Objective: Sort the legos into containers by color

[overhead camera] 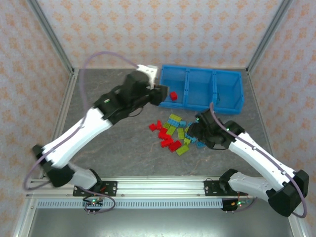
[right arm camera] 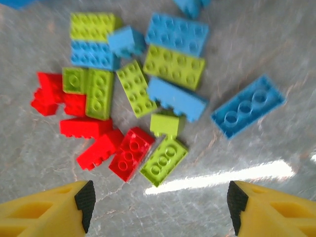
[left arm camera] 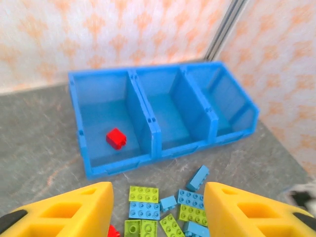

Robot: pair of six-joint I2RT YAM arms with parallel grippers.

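Observation:
One red lego lies in the left container of the blue bin; the middle and right containers hold nothing. My left gripper hangs open and empty by the bin's left front corner. The other legos, red, yellow-green and light blue, lie in a loose pile on the table in front of the bin. My right gripper is open over the pile's right side. A red lego and a yellow-green lego lie just ahead of its fingers.
A light blue lego lies apart at the pile's right. The grey table is bare left of and in front of the pile. Metal posts and patterned walls close the back and sides.

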